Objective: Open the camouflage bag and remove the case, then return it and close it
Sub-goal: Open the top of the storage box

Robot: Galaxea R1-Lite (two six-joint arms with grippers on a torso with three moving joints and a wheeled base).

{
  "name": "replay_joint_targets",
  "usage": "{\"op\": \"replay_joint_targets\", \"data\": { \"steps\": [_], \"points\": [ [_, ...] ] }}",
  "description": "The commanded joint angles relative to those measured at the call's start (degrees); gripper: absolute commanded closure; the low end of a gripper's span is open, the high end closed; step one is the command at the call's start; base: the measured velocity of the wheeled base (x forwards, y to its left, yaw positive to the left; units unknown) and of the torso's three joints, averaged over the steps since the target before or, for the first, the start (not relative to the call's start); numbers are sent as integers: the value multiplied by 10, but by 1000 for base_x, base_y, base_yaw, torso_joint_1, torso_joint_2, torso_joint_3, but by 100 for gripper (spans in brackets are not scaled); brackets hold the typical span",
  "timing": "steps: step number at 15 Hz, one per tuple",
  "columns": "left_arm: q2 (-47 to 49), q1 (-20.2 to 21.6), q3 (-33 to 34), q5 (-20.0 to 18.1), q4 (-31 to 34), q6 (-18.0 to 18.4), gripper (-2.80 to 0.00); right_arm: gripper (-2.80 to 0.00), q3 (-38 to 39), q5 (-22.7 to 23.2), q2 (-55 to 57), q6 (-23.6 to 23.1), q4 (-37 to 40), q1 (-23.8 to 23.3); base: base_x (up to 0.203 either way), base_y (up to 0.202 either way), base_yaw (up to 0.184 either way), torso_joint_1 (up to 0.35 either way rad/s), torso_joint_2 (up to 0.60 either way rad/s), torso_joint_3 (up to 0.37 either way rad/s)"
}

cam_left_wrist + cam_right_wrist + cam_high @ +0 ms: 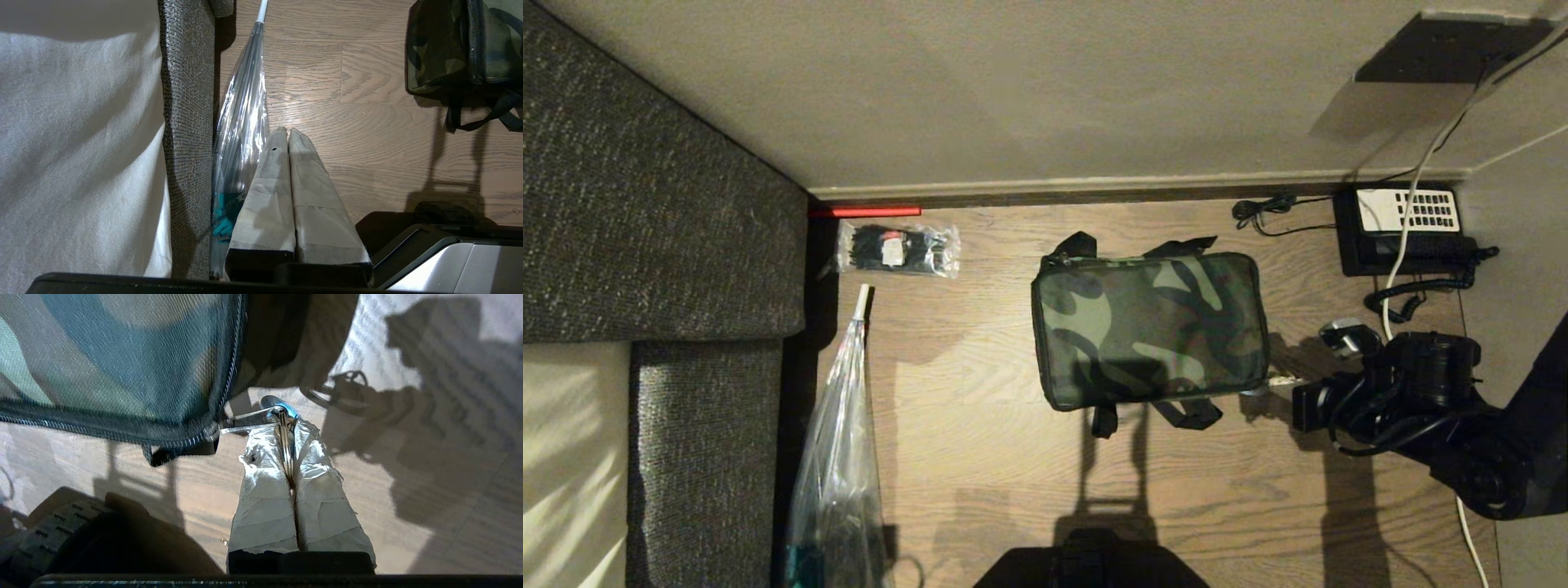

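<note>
A camouflage bag (1150, 328) lies on a wooden floor (980, 457), lid up and zipped shut, so nothing of its contents shows. Black straps stick out from its far and near edges.

The right gripper (286, 424) sits at the bag's right side, low by its near corner. Its tape-wrapped jaws are clenched on a metal ring (284, 437), which hangs from the bag's zipper pull (241, 421) at the corner of the zipper track.

The left gripper (288, 134) hangs apart from the bag, over the floor near a grey sofa (186, 122), its jaws pressed together with nothing between them.

Beside the sofa lies a folded clear plastic umbrella (837, 457). Near the far wall sits a small clear packet (898, 249) holding black items and a red-and-white label. A black telephone (1405, 229) with a white keypad rests in the far right corner, its coiled cord trailing toward the right arm.
</note>
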Motion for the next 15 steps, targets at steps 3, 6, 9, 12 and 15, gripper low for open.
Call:
{"op": "replay_joint_targets", "data": {
  "steps": [3,6,9,12,15],
  "points": [
    [0,0,0,1,0,-1,0,0,-20,0,0,1,-2,-1,0,0,0,0,0,0],
    [0,0,0,0,0,0,0,0,-34,0,0,3,-1,-4,0,0,0,0,0,0],
    [0,0,0,1,0,-1,0,0,-41,0,3,3,-3,-4,0,0,0,0,0,0],
    [0,0,0,0,0,-1,0,0,-47,0,3,2,-3,-4,0,0,0,0,0,0],
    [0,0,0,0,0,0,0,0,-59,0,5,3,-3,-4,0,0,0,0,0,0]
  ]
}}
